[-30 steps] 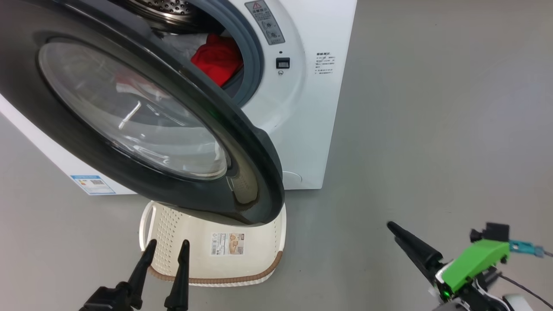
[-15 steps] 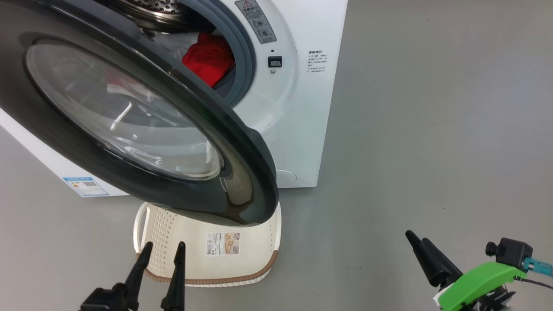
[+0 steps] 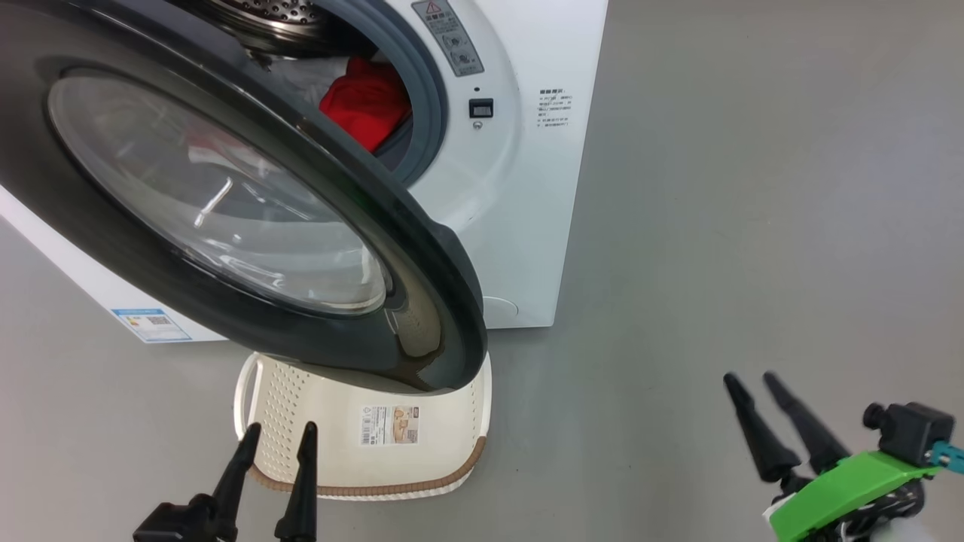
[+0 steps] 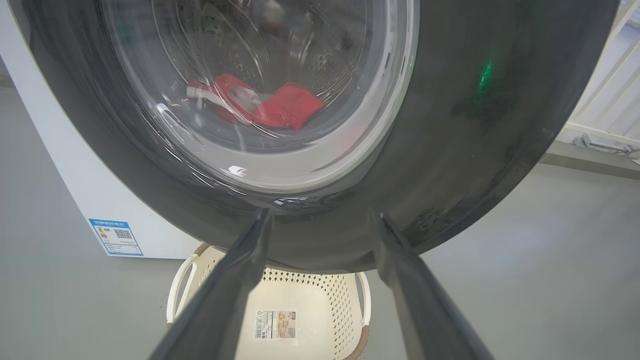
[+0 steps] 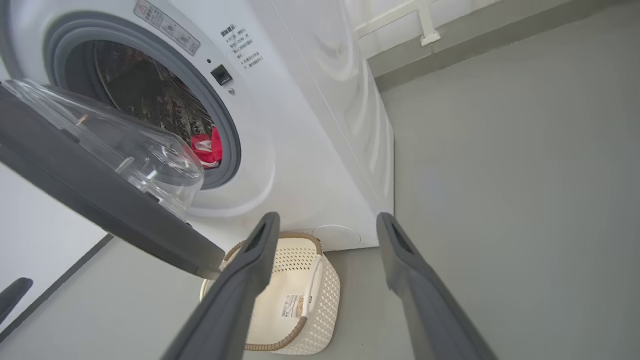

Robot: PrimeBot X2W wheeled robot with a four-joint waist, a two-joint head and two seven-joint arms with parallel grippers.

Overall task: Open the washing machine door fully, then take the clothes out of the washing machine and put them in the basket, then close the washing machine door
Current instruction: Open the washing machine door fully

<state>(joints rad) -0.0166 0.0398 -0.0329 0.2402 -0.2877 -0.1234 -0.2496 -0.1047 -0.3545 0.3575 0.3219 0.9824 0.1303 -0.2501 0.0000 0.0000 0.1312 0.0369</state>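
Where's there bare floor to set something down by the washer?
Bare: the grey floor right of the washing machine and basket. Also floor left of the basket. Crowded: the washing machine door overhangs the basket.

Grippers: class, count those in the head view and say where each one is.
2. The left gripper is at lower left, before the basket; the right gripper is at lower right, over the floor. None is hidden.

L claw (image 3: 280, 427), R claw (image 3: 748, 376) both spread.
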